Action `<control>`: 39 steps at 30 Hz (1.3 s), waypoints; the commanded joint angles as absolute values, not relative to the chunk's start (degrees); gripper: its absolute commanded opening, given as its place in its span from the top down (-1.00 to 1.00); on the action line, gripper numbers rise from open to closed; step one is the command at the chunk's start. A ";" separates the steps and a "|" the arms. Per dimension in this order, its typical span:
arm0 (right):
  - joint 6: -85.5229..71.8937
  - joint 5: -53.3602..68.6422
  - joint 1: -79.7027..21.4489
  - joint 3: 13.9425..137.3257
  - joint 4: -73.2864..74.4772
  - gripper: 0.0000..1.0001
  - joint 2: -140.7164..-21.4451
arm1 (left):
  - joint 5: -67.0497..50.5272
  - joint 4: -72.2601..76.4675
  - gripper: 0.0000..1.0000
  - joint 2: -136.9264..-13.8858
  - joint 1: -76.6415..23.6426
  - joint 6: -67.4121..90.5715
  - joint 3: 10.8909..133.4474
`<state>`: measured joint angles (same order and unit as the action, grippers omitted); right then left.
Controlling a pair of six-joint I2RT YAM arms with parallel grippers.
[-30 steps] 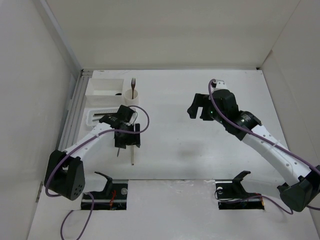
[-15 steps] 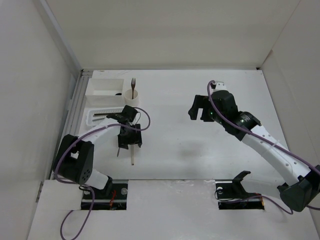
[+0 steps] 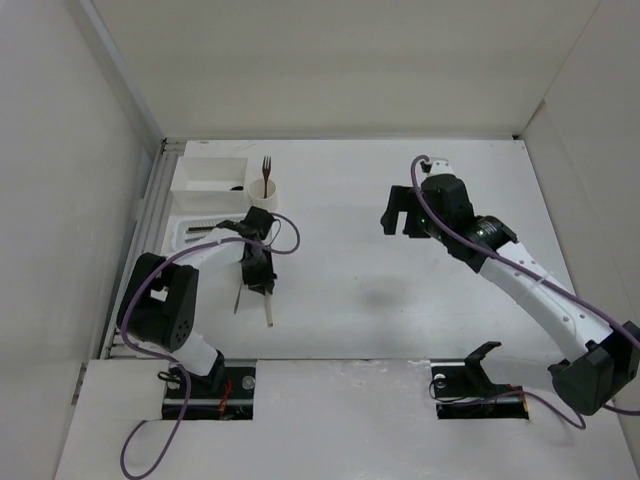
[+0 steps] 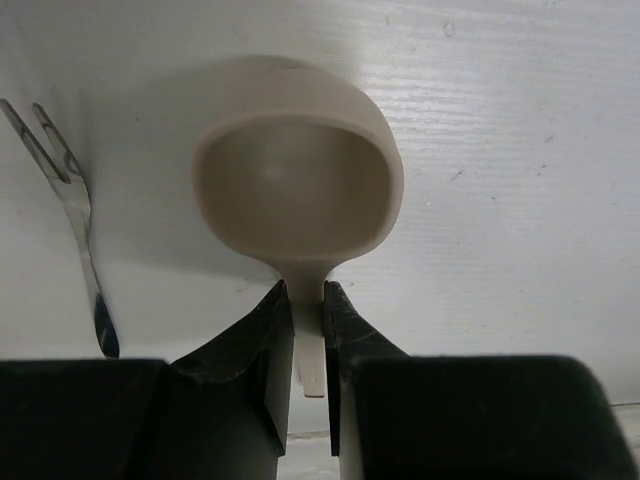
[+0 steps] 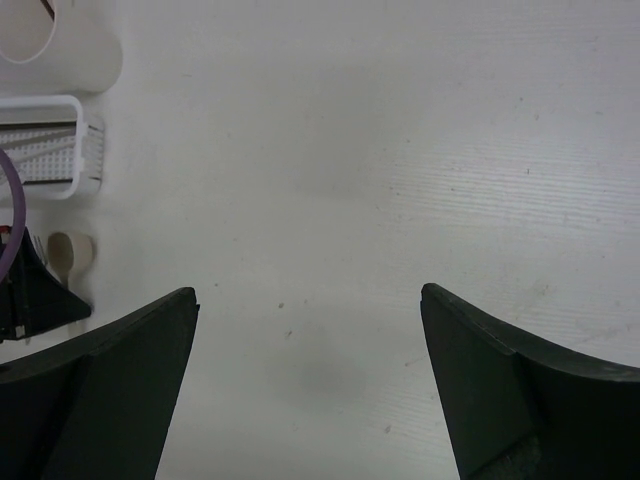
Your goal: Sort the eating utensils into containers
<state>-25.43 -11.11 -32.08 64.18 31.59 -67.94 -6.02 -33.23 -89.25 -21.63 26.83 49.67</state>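
Observation:
My left gripper [image 3: 257, 272] [image 4: 307, 300] is shut on the neck of the pale wooden spoon [image 4: 295, 190], its bowl just ahead of the fingers and facing up. The spoon's handle [image 3: 268, 312] sticks out toward the near edge. The thin metal fork [image 4: 72, 195] [image 3: 237, 297] lies on the table just left of the spoon. A brown fork [image 3: 267, 168] stands in the round cup [image 3: 264, 192]. Chopsticks lie in the ribbed tray [image 3: 185, 235]. My right gripper [image 3: 400, 212] [image 5: 308, 292] hangs open over bare table at the right.
The rectangular white box [image 3: 208, 175] stands at the back left beside the cup, with a dark piece at its right end. White walls close in the table on the left, back and right. The right wrist view shows the tray [image 5: 50, 145] and cup [image 5: 60, 45] far left.
The left gripper has closed on the spoon's neck, and the left arm's elbow has folded back toward its base. The right arm has shifted slightly toward the back.

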 commanded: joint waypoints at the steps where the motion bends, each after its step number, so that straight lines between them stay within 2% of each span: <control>1: -23.99 -11.25 -30.94 67.32 30.50 -0.95 -68.20 | -7.20 -36.64 1.00 -87.12 -22.14 24.53 53.51; 4: -23.29 -10.20 -30.41 68.38 29.19 -0.95 -68.90 | -7.73 -38.93 1.00 -84.91 -24.60 20.93 61.06; 7: -22.06 -8.80 -29.79 70.48 27.08 -0.95 -71.01 | -8.35 -38.94 1.00 -82.19 -27.94 10.66 71.26; 11: -19.70 -7.29 -28.65 74.17 24.00 -0.95 -76.53 | -11.69 -25.70 1.00 -74.38 -29.36 -12.68 73.39; 12: -18.99 -6.51 -28.65 75.05 22.60 -0.95 -77.60 | -10.38 -19.05 1.00 -73.40 -27.44 -19.10 72.61; 13: -18.98 -5.72 -28.04 76.80 21.89 -0.95 -78.56 | -9.68 -15.85 1.00 -72.61 -26.03 -32.82 70.68; 16: -17.93 -3.44 -26.99 79.27 19.44 -0.95 -81.99 | -11.05 -4.71 1.00 -71.19 -17.69 -51.71 66.99; 17: -17.93 -2.91 -26.46 80.67 18.90 -0.95 -82.70 | -13.42 -3.88 1.00 -71.71 -14.88 -63.17 66.36; 19: -17.31 -2.12 -26.46 81.82 17.85 -0.95 -84.72 | -18.26 -5.69 1.00 -75.29 -6.73 -71.24 67.75; 21: -16.79 -1.58 -25.84 82.62 17.14 -0.95 -85.95 | -24.15 -10.17 1.00 -80.04 -2.31 -78.53 75.55; 23: -16.79 -1.06 -25.32 84.02 17.14 -0.95 -87.71 | -26.27 -18.87 1.00 -89.00 2.54 -82.77 86.06; 26: -16.27 -0.53 -24.52 85.86 17.14 -0.95 -89.30 | -26.28 -21.54 1.00 -97.35 5.79 -91.11 92.10; 31: -16.26 0.53 -22.76 88.15 17.67 -0.95 -91.85 | -23.20 -16.52 1.00 -102.21 6.33 -97.99 91.23; 35: -16.26 1.05 -21.71 89.38 18.19 -0.95 -93.77 | -22.15 -18.54 1.00 -105.90 6.33 -98.53 91.76; 39: -16.26 2.19 -20.66 91.14 18.19 -0.95 -96.06 | -21.62 -11.52 0.95 -106.96 5.28 -97.82 88.42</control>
<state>-17.06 0.47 -21.32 87.42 20.51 -94.98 -20.86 -15.97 -107.74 5.96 -95.68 89.01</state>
